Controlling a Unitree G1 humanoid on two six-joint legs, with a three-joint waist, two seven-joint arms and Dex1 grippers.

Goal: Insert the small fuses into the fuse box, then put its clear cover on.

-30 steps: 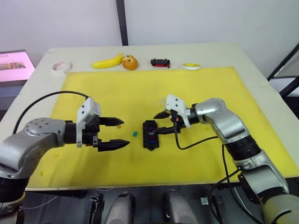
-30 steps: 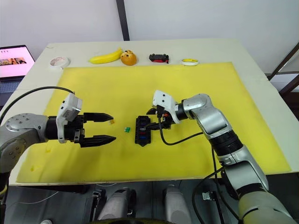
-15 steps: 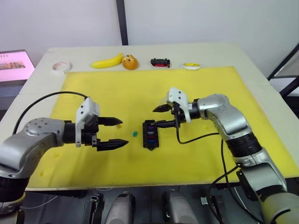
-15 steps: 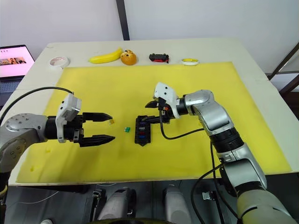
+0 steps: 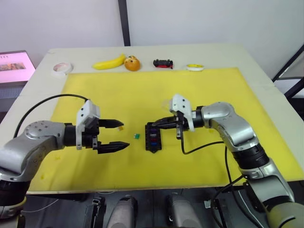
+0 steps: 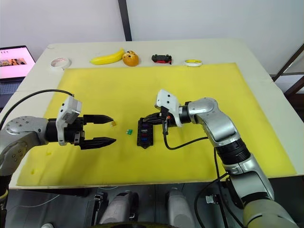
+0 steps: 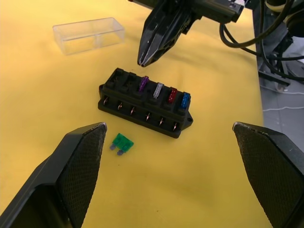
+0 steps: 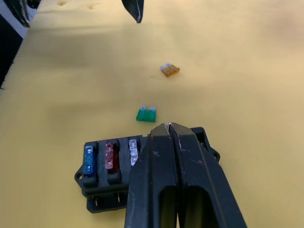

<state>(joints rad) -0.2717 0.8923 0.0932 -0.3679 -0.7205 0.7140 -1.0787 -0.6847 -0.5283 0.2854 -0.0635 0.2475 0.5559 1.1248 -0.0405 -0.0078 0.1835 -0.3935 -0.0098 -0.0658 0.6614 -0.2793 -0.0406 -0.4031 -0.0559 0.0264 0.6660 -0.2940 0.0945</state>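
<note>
Fuse box (image 7: 145, 102): sits on the yellow mat (image 5: 199, 90) near its middle, between the two arms. Four fuses stand in one row, purple (image 7: 143, 84), pale clear (image 7: 158, 90), red (image 7: 172, 95) and blue (image 7: 185, 100); the slots at the purple end look empty.
Loose fuses: a green fuse (image 7: 121, 143) lies flat on the mat just beside the box, on the left arm's side; an amber fuse (image 8: 169, 70) lies a little farther off, near the left gripper's fingertips. Both probably wait there for the empty slots.
Right gripper (image 7: 142, 61): fingers pressed together with nothing visible between them, tip hovering just above the box's empty end. My guess is it is placed there to press or steady something, though no contact is visible.
Left gripper (image 5: 116, 135): spread wide and empty, held level above the mat beside the loose fuses, likely ready to pick one up.
Clear cover (image 7: 88, 34): lies on the mat beyond the box, apart from it, so the slots are open for loading.
Progress: judged about two thirds loaded; two fuses and the cover remain.
</note>
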